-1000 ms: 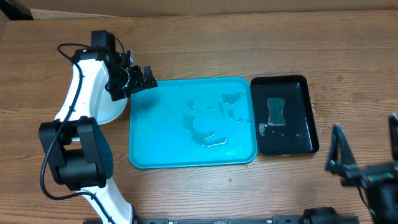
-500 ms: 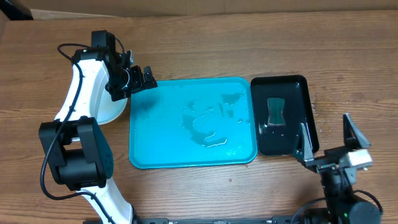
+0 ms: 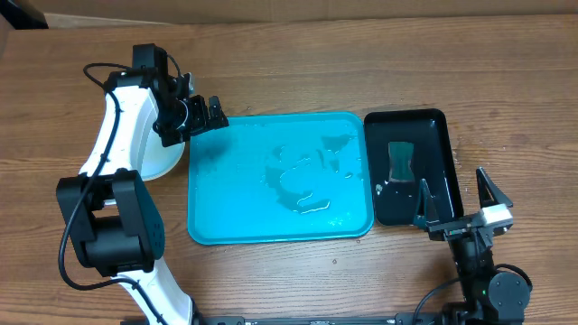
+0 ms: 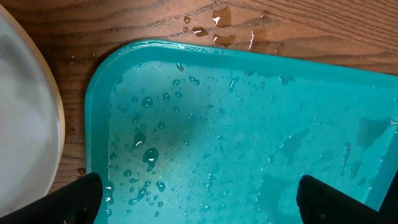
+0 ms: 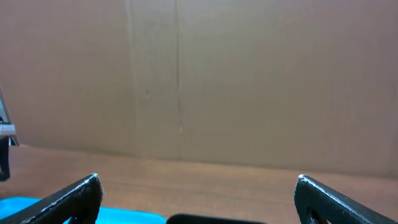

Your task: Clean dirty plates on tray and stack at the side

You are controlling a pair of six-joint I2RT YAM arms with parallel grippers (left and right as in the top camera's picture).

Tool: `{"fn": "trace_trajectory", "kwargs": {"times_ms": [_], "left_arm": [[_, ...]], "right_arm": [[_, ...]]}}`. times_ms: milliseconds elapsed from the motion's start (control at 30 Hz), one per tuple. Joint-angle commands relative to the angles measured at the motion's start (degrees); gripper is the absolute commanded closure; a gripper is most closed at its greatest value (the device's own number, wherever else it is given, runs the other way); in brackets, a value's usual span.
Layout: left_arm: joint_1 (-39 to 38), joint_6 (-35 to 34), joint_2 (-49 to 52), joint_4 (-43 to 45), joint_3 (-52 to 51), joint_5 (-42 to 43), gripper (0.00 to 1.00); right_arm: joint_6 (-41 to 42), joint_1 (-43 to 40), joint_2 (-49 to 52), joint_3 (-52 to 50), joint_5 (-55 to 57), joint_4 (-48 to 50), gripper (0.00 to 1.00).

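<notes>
The overhead camera is looking straight down on the whole counter (image 3: pixel 361 54). The left wrist camera is facing down, close over one corner of the tray (image 4: pixel 249 137). The right wrist camera is looking level from low down toward a brown wall (image 5: pixel 249 81), catching the tray's edge.

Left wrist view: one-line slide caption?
Open left pincer above wet turquoise rectangular plastic tray; white round plate edge beside it on wooden table.

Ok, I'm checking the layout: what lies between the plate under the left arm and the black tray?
The turquoise tray, wet and holding no plates, fills that stretch between the plate and the black tray, as the overhead view shows.
</notes>
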Motion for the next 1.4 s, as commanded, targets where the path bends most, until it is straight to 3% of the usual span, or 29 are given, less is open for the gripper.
{"fn": "trace_trajectory", "kwargs": {"times_ms": [0, 167, 300, 1367], "left_arm": [[-0.02, 1.07, -1.18, -0.17, -0.26, 0.04, 0.0], [-0.02, 1.07, -1.18, -0.17, -0.26, 0.04, 0.0], [-0.02, 1.07, -1.18, -0.17, -0.26, 0.04, 0.0], [-0.02, 1.07, -1.18, -0.17, -0.26, 0.04, 0.0]], "right_arm": [[0.22, -0.17, -0.72, -1.14, -0.5, -1.27, 0.0], [0.2, -0.15, -0.72, -1.14, -1.31, -3.61, 0.0], [0.39, -0.13, -0.72, -1.14, -2.99, -11.96, 0.0], [-0.26, -0.15, -0.72, -1.14, -2.64, -11.65, 0.0]]}}
